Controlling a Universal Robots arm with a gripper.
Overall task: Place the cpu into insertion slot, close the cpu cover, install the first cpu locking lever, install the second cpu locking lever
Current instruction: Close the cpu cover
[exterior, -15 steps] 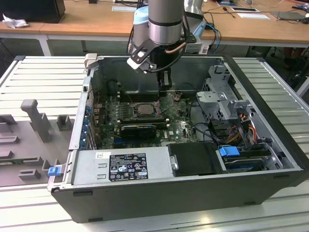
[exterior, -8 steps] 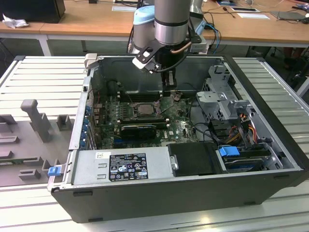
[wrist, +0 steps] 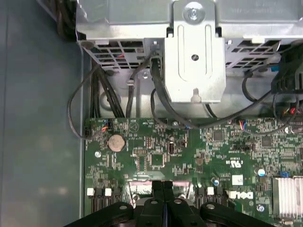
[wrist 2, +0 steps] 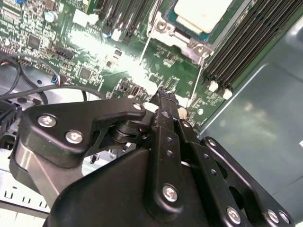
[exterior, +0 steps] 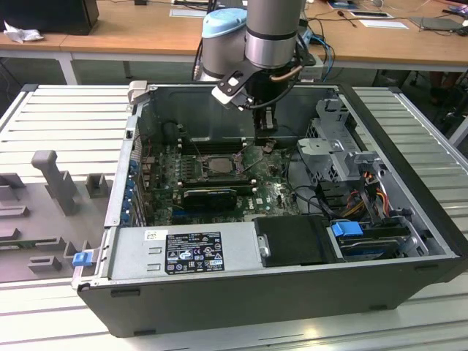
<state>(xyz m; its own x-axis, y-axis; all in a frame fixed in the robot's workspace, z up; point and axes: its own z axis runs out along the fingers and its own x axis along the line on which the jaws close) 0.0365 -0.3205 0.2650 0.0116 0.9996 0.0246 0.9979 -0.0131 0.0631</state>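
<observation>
The cpu (wrist 2: 202,13), a pale square chip, lies in the insertion slot (exterior: 218,164) on the green motherboard. A silvery metal frame, the cpu cover (wrist 2: 185,41), borders it; I cannot tell whether it is latched. A thin metal lever rod (wrist 2: 146,49) runs along one side of the socket. My gripper (exterior: 266,143) hangs inside the case, just toward the exterior view's right of the socket and close above the board. In both wrist views its black fingers (wrist 2: 163,97) are pressed together with nothing between them, and the gripper (wrist: 163,185) points at the board.
Long black memory slots (wrist 2: 246,38) flank the socket. A black ribbed bar (exterior: 208,196) lies in front of it, then the power supply (exterior: 183,252). A metal drive cage (exterior: 336,146) and loose cables (exterior: 358,201) crowd the exterior view's right. A coin battery (wrist: 116,142) sits near the board's edge.
</observation>
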